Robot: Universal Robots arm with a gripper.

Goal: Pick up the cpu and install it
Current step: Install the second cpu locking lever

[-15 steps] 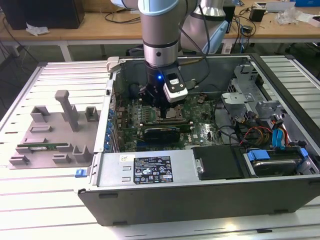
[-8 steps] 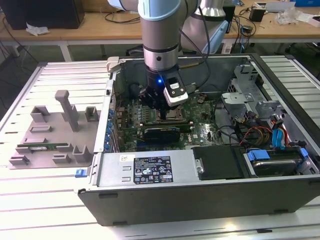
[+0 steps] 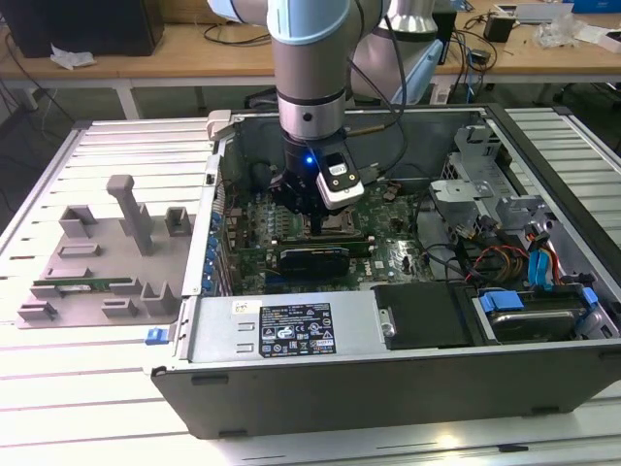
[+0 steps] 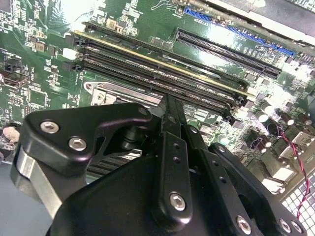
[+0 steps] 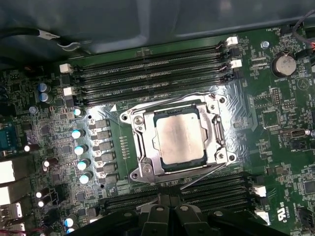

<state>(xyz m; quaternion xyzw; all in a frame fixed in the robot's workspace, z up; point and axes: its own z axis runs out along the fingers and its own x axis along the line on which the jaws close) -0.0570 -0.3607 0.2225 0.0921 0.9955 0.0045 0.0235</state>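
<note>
1. Where the exterior view's left shows a grey fixture tray [image 3: 97,262] on the slatted table [image 3: 58,388], a long green memory stick [image 3: 82,286] lies in one of its slots; it is not the task's part and needs no attention.
2. At the centre of the exterior view, the gripper [image 3: 315,218] hangs inside the open computer case [image 3: 388,379], directly over the motherboard [image 3: 398,257] and close to its surface.
3. Seen in the first wrist view, the cpu [image 5: 179,135] lies flat in the socket frame [image 5: 142,162] at the middle of the picture, its silver top level and its edges parallel to the frame on all sides that show.
4. The gripper [image 5: 170,209] appears at the lower centre of that view, its black fingers drawn together into a narrow stack, touching the chip nowhere and holding nothing; the second wrist view agrees, with the fingers [image 4: 172,142] closed on themselves.
5. Judged from this, the chip is already seated; good practice is to keep the arm vertical and apart from the chip, so the thin retention lever [image 5: 206,174] and the memory slots [image 5: 147,73] are not knocked.
</note>
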